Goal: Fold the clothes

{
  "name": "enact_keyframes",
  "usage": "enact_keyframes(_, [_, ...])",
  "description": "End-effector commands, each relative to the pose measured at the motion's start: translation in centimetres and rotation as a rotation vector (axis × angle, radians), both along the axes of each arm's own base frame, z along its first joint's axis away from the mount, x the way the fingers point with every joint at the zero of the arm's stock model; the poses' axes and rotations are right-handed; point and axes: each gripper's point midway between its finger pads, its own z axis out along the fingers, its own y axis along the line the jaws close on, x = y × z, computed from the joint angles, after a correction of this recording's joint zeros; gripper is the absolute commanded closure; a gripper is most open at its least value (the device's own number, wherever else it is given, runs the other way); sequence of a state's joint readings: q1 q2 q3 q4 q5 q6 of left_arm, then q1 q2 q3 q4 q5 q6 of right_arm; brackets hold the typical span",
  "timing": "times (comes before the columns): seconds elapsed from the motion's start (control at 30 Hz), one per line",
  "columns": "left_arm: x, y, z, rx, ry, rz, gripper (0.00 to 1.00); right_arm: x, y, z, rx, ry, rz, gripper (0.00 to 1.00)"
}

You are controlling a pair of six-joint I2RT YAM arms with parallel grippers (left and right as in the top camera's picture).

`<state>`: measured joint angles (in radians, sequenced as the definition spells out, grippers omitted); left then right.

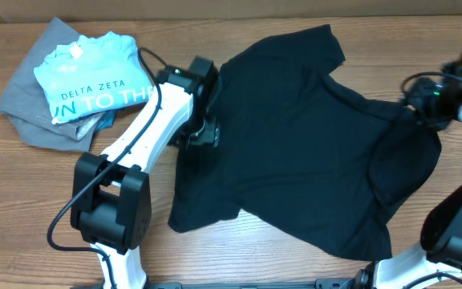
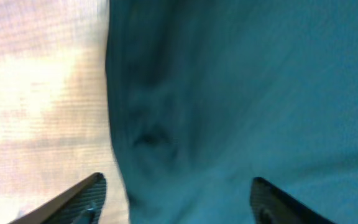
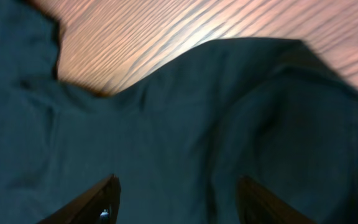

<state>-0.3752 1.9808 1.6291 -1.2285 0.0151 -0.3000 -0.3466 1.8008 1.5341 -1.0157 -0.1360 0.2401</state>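
Black T-shirt [image 1: 295, 136] lies spread and rumpled across the centre of the tabletop [image 1: 22, 201], its right edge lapped over itself. I judge the folding barely begun. Its long axis seems to run upper left to lower right; I cannot find the collar. My left tool [image 2: 178, 183] and right tool [image 3: 179, 182] hang released above it.

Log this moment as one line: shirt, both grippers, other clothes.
black T-shirt: rumpled, unfolded | left gripper: open over shirt edge | right gripper: open over shirt | aside: light blue T-shirt on grey garment
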Motion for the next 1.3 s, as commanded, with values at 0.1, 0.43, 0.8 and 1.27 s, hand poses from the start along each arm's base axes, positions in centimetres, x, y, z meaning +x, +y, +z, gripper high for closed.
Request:
enact_keyframes(0.1, [3.1, -1.3, 2.1, -0.059, -0.132, -0.067, 0.15, -2.9, 0.9, -5.1, -0.093, 0.184, -0.074, 0.38])
enact_keyframes(0.43, [3.5, -1.4, 2.1, -0.066, -0.15, -0.066, 0.12, -4.7, 2.7, -9.4, -0.006, 0.238, -0.074, 0.46])
enact_keyframes(0.8, [3.5, -1.4, 2.1, -0.065, -0.148, -0.066, 0.13, -5.2, 3.0, -12.0, 0.02, 0.208, -0.123, 0.88])
enact_keyframes(1.27, [3.5, -1.3, 2.1, -0.061, -0.15, -0.066, 0.11, -10.5, -12.4, -4.7, -0.217, 0.261, -0.544, 0.52])
